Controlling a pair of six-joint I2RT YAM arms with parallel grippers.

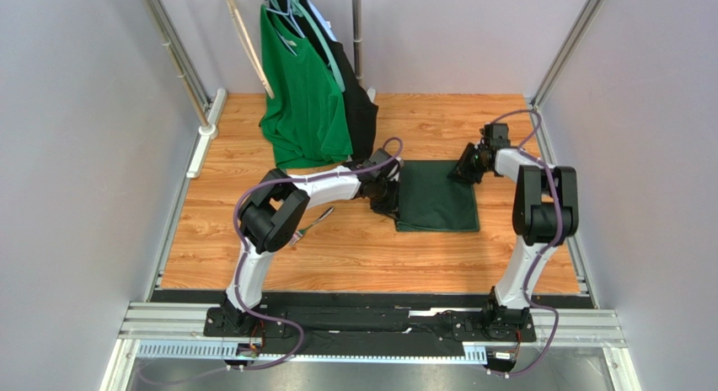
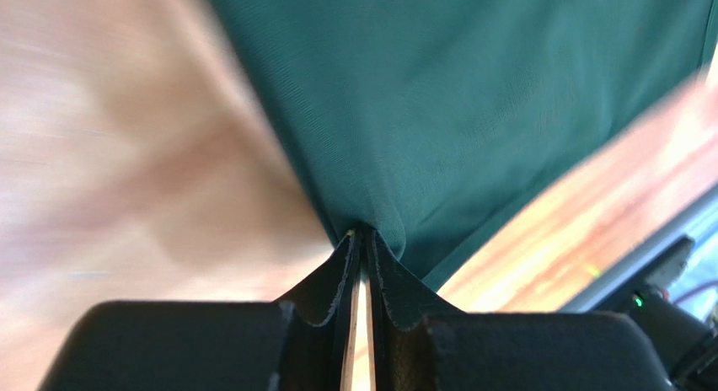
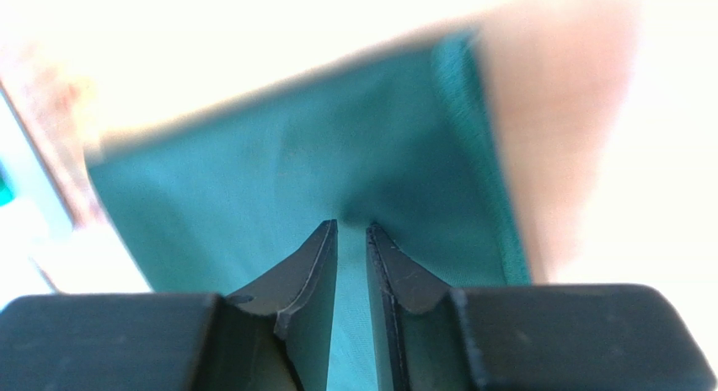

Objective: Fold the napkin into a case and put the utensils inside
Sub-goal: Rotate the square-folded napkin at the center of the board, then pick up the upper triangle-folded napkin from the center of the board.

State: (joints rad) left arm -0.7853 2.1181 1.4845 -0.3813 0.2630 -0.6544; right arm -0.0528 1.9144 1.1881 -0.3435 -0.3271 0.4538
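Observation:
The dark green napkin point(image 1: 438, 199) lies folded as a flat rectangle on the wooden table. My left gripper point(image 1: 389, 197) is at its left edge, shut on the napkin's edge point(image 2: 371, 227); the cloth point(image 2: 472, 96) stretches away from the tips. My right gripper point(image 1: 466, 168) is at the napkin's far right corner, jaws narrowly apart over the cloth. A silver utensil point(image 1: 314, 224) lies on the table beside my left forearm, left of the napkin, in full view.
A bright green T-shirt point(image 1: 302, 96) and a black garment point(image 1: 361, 113) hang on hangers at the back, just behind my left gripper. Metal frame posts stand at the back corners. Table rails run along both sides point(image 1: 200, 142).

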